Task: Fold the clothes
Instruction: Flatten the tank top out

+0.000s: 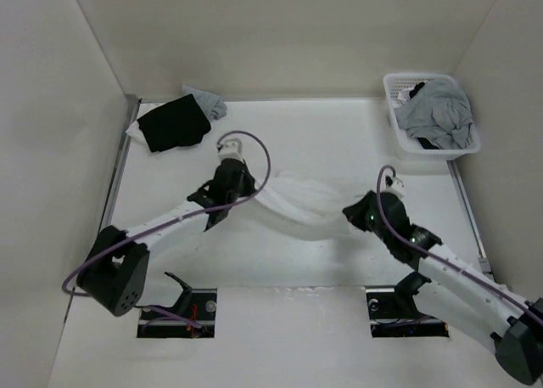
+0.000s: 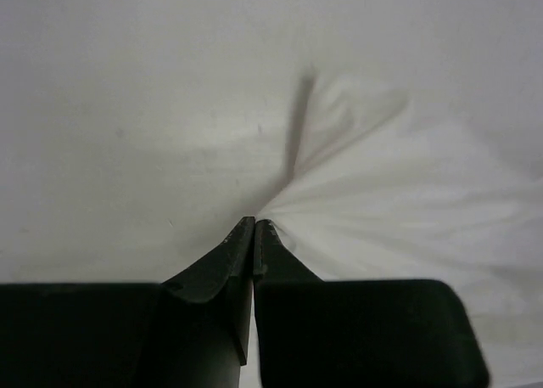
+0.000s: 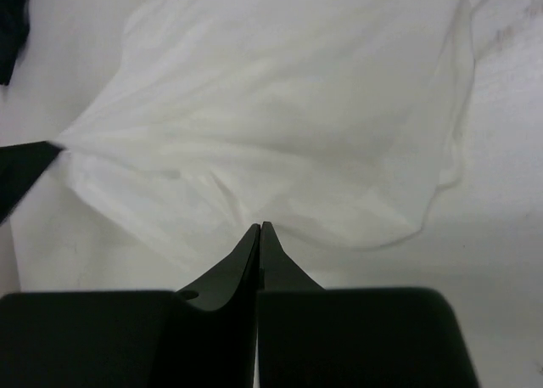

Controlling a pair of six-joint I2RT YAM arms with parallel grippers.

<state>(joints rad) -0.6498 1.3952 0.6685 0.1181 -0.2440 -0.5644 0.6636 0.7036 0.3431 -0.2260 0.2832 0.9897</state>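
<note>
The white table [image 1: 322,133] filled the floor of the walled enclosure, with open surface on every side of the work. The white garment [image 1: 297,205] lay across the middle of the table, stretched in a band between the two arms. In the right wrist view it fanned out wide [image 3: 297,125], with its far hem loose and curling at the right.

The white basket [image 1: 392,91] stood in the far right corner with grey clothes [image 1: 437,112] heaped in it, well apart from the garment. The black garment [image 1: 174,123] and a grey cloth [image 1: 208,104] touching it lay in the far left corner, near the left arm's wrist but clear of the white fabric.

The left gripper [image 1: 254,191] had its jaws pressed together on the garment's left end. In its own view [image 2: 255,222] creases in the cloth [image 2: 407,201] radiated from the closed tips. The right gripper [image 1: 348,211] was likewise closed, tips together [image 3: 260,227], pinching the near edge at the garment's right end. The left gripper's dark tip [image 3: 30,163] showed at the cloth's opposite point. Bare table lay between the garment and the arm bases.
</note>
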